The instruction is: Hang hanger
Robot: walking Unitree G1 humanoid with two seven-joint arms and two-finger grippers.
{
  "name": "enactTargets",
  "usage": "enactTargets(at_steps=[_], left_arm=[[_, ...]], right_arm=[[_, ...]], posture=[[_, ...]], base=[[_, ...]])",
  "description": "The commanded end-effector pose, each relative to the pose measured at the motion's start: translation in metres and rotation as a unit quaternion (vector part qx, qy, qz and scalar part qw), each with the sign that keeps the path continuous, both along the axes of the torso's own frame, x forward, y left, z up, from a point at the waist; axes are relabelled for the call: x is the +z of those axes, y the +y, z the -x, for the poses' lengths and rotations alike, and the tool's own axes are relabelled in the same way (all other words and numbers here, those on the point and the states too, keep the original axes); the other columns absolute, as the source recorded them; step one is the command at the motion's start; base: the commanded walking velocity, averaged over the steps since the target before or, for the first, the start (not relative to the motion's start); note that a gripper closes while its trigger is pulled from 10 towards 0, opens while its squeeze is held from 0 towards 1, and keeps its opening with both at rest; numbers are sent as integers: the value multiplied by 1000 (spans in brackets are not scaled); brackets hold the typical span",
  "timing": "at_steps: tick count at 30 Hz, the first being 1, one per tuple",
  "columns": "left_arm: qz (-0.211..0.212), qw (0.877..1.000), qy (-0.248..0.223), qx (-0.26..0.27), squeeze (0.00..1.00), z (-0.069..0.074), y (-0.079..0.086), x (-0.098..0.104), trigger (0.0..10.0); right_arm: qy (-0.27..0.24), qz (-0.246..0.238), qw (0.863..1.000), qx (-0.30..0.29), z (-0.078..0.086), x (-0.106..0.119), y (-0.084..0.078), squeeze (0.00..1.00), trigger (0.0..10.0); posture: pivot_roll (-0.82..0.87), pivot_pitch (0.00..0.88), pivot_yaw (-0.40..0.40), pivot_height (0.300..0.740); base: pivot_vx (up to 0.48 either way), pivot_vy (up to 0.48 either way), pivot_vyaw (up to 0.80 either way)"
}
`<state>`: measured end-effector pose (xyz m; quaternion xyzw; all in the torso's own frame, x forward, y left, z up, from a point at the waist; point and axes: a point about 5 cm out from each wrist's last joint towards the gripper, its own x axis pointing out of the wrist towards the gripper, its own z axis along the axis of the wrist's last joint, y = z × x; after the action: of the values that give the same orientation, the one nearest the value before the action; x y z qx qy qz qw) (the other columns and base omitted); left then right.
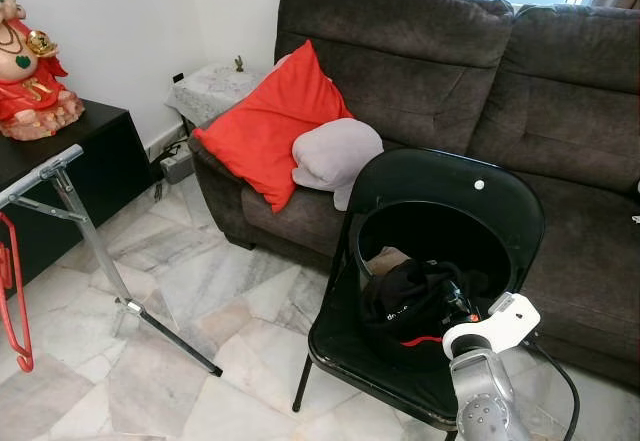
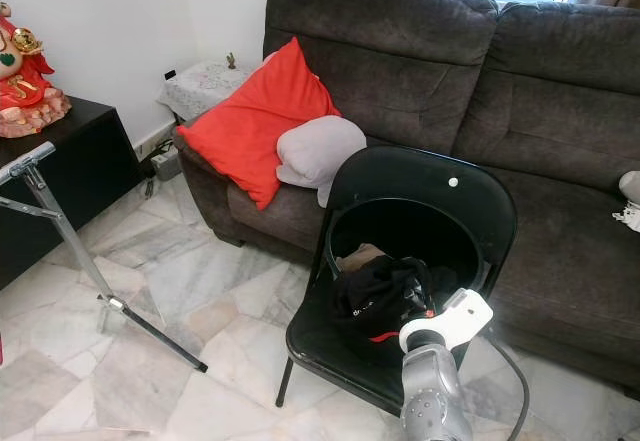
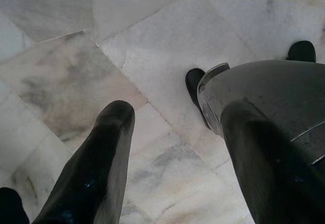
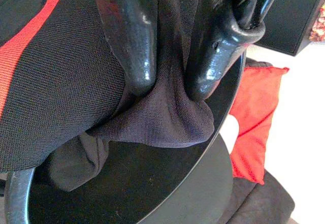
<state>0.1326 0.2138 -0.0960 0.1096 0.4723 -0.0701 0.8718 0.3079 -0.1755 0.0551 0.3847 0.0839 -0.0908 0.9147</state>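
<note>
Hanging upright at the head view's left edge, one red plastic hanger [image 1: 12,296] is pointing its long side downward, beside a silver metal rack [image 1: 90,251]. On the black round-backed folding chair [image 1: 440,201], the right gripper [image 4: 170,84] is pinching black knitted cloth with a red stripe [image 4: 61,82]. Above pale marble floor tiles [image 3: 152,46], the left gripper [image 3: 175,148] is spreading two glossy fingers wide.

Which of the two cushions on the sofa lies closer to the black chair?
The grey cushion, low on the seat just behind the chair; the red cushion leans farther off toward the sofa's arm.
</note>
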Motion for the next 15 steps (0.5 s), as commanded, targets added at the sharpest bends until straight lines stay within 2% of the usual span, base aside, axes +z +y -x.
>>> enactTargets(at_steps=[1, 8, 15], left_arm=[[-8, 1000, 17, -3, 0, 6, 4, -2, 10000], [-11, 1000, 19, -7, 0, 6, 4, -2, 10000], [-14, 1000, 21, -9, 0, 7, 5, -2, 10000]], right_arm=[[12, 7, 1000, -6, 3, -4, -2, 0, 10000], [-6, 24, 1000, -15, 13, -1, -8, 0, 10000], [-45, 35, 998, -29, 35, 7, -16, 0, 10000]], posture=[[66, 44, 21, 740], [63, 45, 22, 740], [55, 47, 25, 740]], base=[[0, 0, 0], [0, 0, 0], [0, 0, 0]])
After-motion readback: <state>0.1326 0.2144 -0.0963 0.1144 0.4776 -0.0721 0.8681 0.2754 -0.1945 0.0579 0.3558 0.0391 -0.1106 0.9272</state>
